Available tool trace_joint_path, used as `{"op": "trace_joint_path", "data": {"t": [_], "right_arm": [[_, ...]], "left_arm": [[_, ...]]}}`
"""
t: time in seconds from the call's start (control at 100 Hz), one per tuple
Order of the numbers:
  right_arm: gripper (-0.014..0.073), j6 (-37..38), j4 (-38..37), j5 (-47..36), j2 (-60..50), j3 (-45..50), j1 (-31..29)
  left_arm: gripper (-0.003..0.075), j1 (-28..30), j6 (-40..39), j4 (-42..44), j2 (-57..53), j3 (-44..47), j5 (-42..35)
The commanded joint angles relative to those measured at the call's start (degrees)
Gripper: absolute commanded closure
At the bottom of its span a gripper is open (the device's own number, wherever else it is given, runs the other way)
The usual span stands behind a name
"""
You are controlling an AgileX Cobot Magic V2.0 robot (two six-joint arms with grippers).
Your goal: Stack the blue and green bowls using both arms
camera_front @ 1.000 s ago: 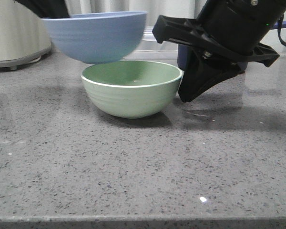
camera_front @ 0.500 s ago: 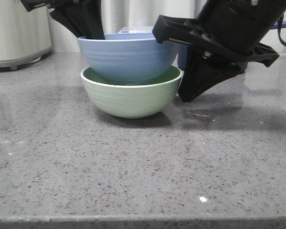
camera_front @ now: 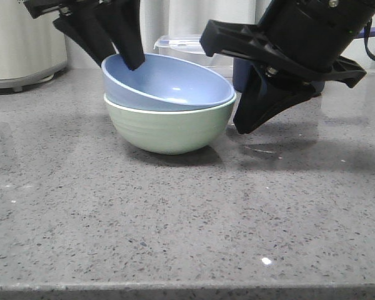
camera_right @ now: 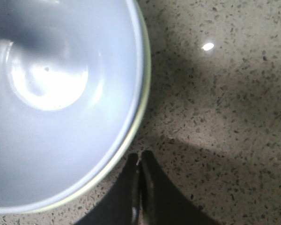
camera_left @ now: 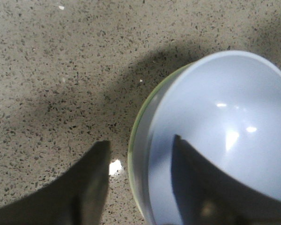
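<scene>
Nesting has advanced over the last second: the round matte pale periwinkle-blue bowl [camera_front: 169, 82], which hung clear above and to the left of the round pale mint-green ridged bowl [camera_front: 169, 128] one second ago and sat upright but high in it half a second ago, now lies sunk inside it. It is tilted, its left rim raised and its right rim level with the green rim. Judgement: the stack is essentially made; what remains is release and letting the blue bowl settle level. Left tool [camera_left: 140, 164] straddles the blue bowl's raised rim, one finger inside the bowl and one outside over the speckled grey stone tabletop [camera_front: 175, 225]; its jaws stand spread, and in the wrist view the outer finger appears clear of the wall, so I judge the grip already released, though contact of the inner finger cannot be told. Right tool [camera_right: 139, 187] is pressed together, holds nothing, and rests with its tips low just beside the green bowl's right wall; whether it touches the wall cannot be told.
</scene>
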Motion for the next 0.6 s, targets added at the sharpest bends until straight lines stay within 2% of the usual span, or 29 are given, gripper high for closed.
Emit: {"op": "trace_joint_path", "data": {"t": [0.0, 0.18, 0.37, 0.59], "right_arm": [[0.0674, -0.38, 0.85, -2.15, -1.71, -1.37, -0.02], [0.0674, -0.38, 0.85, -2.0, -1.71, -1.37, -0.02], [0.0674, -0.38, 0.85, -1.52, -2.43, -1.37, -0.91], [0.0674, -0.38, 0.02, 0.45, -6.53, 0.07, -5.7]], "left_arm": [[0.031, -0.29, -0.56, -1.38, -2.51, -1.92, -1.07], [0.0315, -0.29, -0.56, -1.26, -3.16, -1.92, -0.97], [0.0315, -0.29, -0.97, 2.75, -6.08, -1.47, -2.72], [0.0315, 1.23, -0.97, 4.59, -11.92, 3.71, -5.29]]}}
